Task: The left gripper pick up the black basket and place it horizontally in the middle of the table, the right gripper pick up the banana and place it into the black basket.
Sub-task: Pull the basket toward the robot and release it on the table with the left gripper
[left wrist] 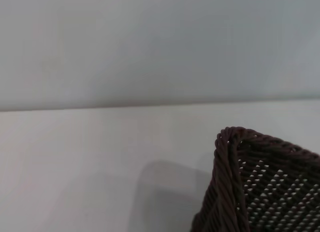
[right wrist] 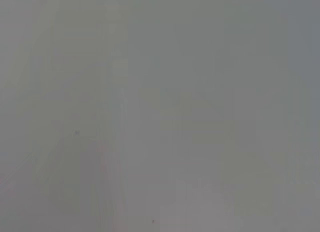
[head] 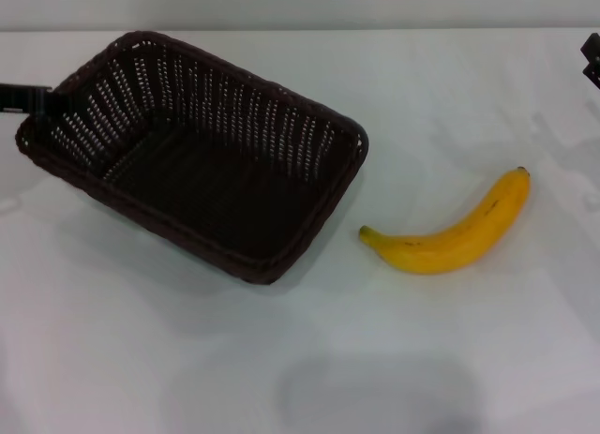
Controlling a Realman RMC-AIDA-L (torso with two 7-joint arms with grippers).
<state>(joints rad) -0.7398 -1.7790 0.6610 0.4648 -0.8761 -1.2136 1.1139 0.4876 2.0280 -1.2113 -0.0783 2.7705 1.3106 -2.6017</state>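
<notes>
Black, slender and coming in from the table's left edge, the left gripper [head: 47, 98] sits right at the far-left corner of the black basket [head: 202, 186]. Its tip meets the woven rim there, and it looks to be pinching that rim, though the fingers themselves are too dark against the wicker to separate. The basket appears tilted, its left end raised at the gripper and its near-right corner down on the white table [head: 300, 359], with a soft shadow beneath it. It lies at an angle across the left half of the table, open side up, nothing inside.

The banana [head: 450, 237] lies flat on the table just right of the basket, apart from it, stem end toward the basket's near-right corner and dark tip pointing toward the far-right corner of the table.

The right gripper [head: 592, 59] shows only as a small dark sliver cut off at the table's right edge, well apart from the banana; whether its fingers are spread or pressed together cannot be told.

The left wrist view catches just one corner of the basket [left wrist: 235, 157], its thick braided rim and perforated side, with bare table beyond. The right wrist view gives a blank grey surface and nothing to make out. No writing or labels can be read anywhere.
</notes>
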